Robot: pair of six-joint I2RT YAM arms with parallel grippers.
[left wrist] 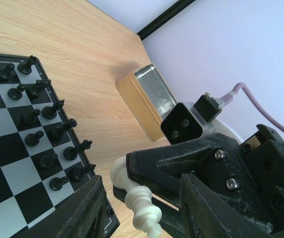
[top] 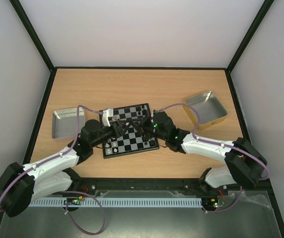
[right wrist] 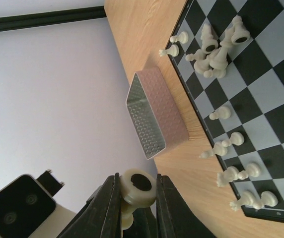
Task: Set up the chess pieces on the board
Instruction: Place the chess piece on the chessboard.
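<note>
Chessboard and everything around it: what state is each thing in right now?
left gripper: open, holding nothing
right gripper: shut on a cream piece
cream piece: gripped, off the board
black pieces: standing in two rows along one board edge
other cream pieces: some standing, several toppled in a heap
left tin: open, looks empty
right tin: open, looks empty

Bright, even, diffuse light — soft shadows — wrist-view foregrounds slightly out of focus
</note>
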